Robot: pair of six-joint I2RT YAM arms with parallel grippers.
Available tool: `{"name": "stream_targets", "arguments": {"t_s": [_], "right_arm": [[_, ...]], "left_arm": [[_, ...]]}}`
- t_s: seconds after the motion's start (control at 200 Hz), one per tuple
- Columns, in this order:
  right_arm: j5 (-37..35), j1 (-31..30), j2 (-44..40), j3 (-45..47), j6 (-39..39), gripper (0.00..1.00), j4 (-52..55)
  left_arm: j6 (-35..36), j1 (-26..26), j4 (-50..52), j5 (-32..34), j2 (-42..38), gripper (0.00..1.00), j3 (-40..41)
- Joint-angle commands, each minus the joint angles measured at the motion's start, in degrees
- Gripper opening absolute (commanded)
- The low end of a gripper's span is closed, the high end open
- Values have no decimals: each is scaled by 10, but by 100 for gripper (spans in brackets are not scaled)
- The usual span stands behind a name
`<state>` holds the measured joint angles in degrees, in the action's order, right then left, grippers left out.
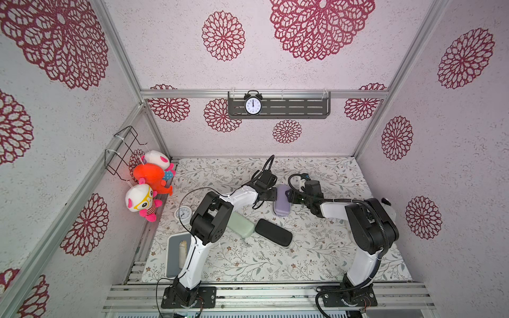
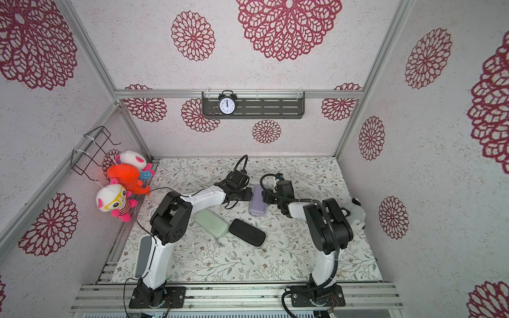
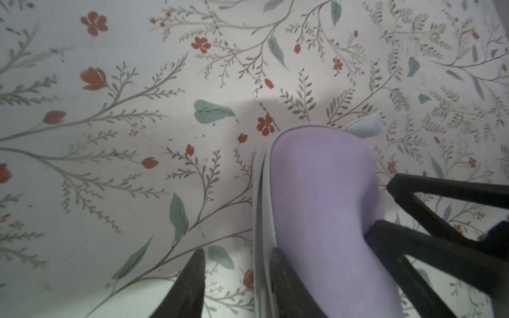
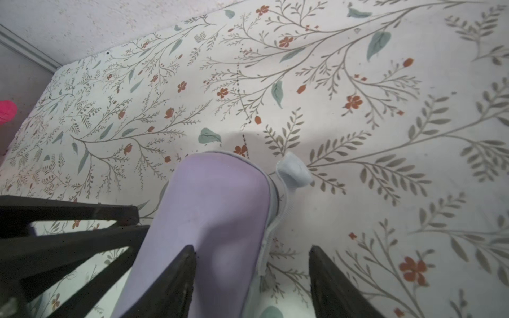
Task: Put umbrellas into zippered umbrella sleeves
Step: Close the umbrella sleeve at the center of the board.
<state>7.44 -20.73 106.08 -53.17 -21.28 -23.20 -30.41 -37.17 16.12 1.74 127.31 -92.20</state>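
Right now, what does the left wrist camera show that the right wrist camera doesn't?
Left wrist only: the edge of the lilac sleeve on the left arm's side. Right wrist only: the wall and a bit of pink toy. Both: the lilac sleeve, its pull tab, the mat, and the left gripper and right gripper, jaws open, at the sleeve.

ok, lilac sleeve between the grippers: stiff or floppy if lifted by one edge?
Likely fairly stiff: the lilac sleeve shows a domed shape with no sag in both wrist views. Its smooth shell might slip in a narrow pinch. The rounded sides could let it rock when pushed; the grey tab looks floppy.
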Motion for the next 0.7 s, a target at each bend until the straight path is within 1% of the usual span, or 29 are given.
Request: {"name": "stream_targets", "arguments": {"t_s": [0.0, 0.065, 0.115, 0.185, 0.235, 0.295, 0.34, 0.405, 0.51, 0.63, 0.695], "right_arm": [[-17, -8, 11, -16, 28, 67, 51], [-18, -9, 6, -6, 29, 67, 51], [-18, -11, -4, 8, 25, 67, 42], [-16, -11, -17, 24, 21, 67, 34], [-4, -14, -23, 32, 21, 67, 28], [9, -14, -27, 43, 16, 67, 17], [8, -14, -31, 49, 14, 67, 12], [9, -12, -33, 53, 14, 67, 6], [37, -10, -22, 50, 16, 67, -7], [52, -18, -16, 54, 9, 64, -17], [23, -27, -21, 65, 11, 62, -10]], "left_arm": [[-3, 8, -28, -17, -19, 41, 24], [-7, 12, -41, -15, -38, 42, 47], [-9, 14, -54, -12, -59, 44, 67], [-16, 17, -86, -17, -88, 53, 99], [-22, 17, -105, -41, -101, 60, 113], [-24, 15, -123, -84, -108, 65, 121], [-22, 10, -124, -89, -108, 68, 122], [-16, 2, -109, -83, -104, 70, 114], [-11, 0, -94, -62, -71, 71, 87], [-15, 13, -88, -105, -9, 71, 27], [-12, 8, -75, -105, 11, 71, 4]]}}
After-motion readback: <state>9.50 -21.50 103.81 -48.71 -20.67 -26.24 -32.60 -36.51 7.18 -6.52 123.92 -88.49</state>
